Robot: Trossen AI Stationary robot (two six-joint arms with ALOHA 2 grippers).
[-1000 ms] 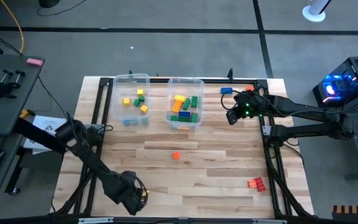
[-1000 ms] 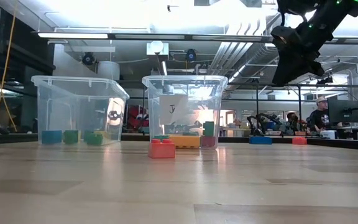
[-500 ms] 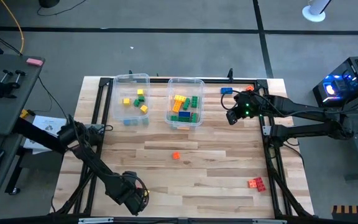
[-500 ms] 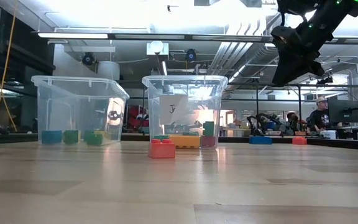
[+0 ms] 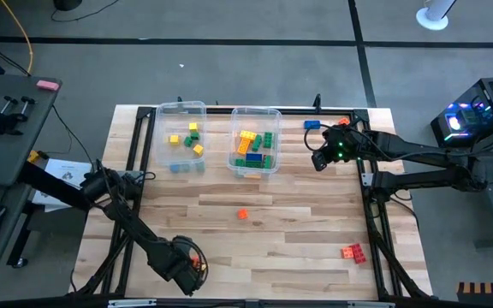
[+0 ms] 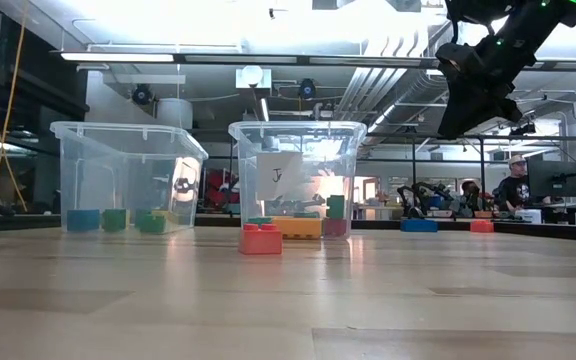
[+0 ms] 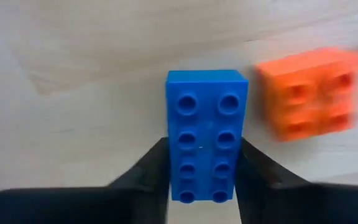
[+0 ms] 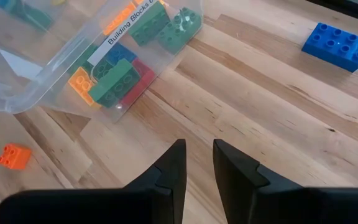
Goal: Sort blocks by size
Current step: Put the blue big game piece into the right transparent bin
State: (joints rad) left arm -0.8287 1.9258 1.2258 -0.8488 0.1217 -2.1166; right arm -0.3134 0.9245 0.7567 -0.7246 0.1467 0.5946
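My left gripper (image 5: 187,267) is low over the table's near left part, with a blue eight-stud block (image 7: 207,134) between its fingers. An orange four-stud block (image 7: 309,93) lies on the wood right beside the blue one and shows in the high view as an orange spot (image 5: 198,261). My right gripper (image 8: 197,165) hovers above the table's far right part (image 5: 319,159), with a narrow gap between its fingers and nothing in it. More blocks lie loose: orange (image 5: 242,214), red (image 5: 353,251) and blue (image 5: 312,124). My left gripper pinches the blue block's two long sides (image 7: 174,177) between its two fingers, near one end of the block. The fingers (image 7: 257,174) point down from above and lie across the block. The block lies flat on the table, studs up.
Two clear bins stand at the far side: the left one (image 5: 181,109) holds a few short blocks, the right one (image 5: 255,113) holds several longer ones. Another orange block (image 5: 342,122) lies at the far right. A small orange block lies in the middle, and an orange and a red one at the near right.
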